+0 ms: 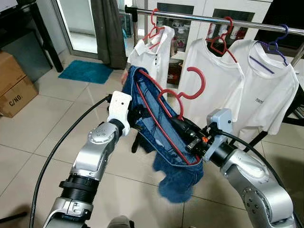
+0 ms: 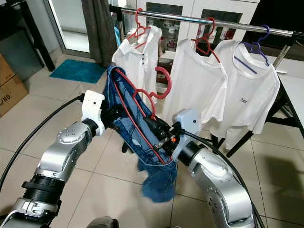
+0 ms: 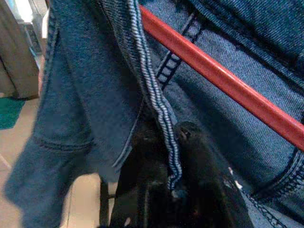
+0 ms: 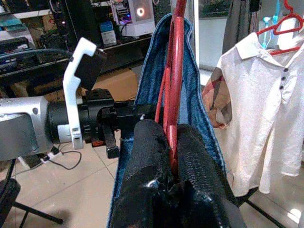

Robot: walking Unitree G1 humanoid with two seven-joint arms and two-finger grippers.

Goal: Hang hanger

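A red hanger [image 1: 194, 83] carries a blue denim garment [image 1: 154, 121], held up in front of the metal clothes rail [image 1: 213, 18]. Its hook points up, below the rail and clear of it. My right gripper [image 1: 183, 124] is shut on the hanger just under the hook; in the right wrist view the red wire [image 4: 174, 85] runs between the black fingers [image 4: 149, 156]. My left gripper [image 1: 137, 118] is shut on the denim's edge from the left. In the left wrist view the stitched hem [image 3: 154, 95] passes between the fingertips [image 3: 194, 147], with the hanger's bar [image 3: 223, 80] beyond.
On the rail hang a white polo [image 1: 152, 52] and a white tee [image 1: 209, 80] on red hangers, and another tee [image 1: 263, 90] on a purple hanger. A cardboard box [image 1: 14, 88] and a teal mat [image 1: 85, 71] lie left. A black table frame [image 1: 294, 114] stands right.
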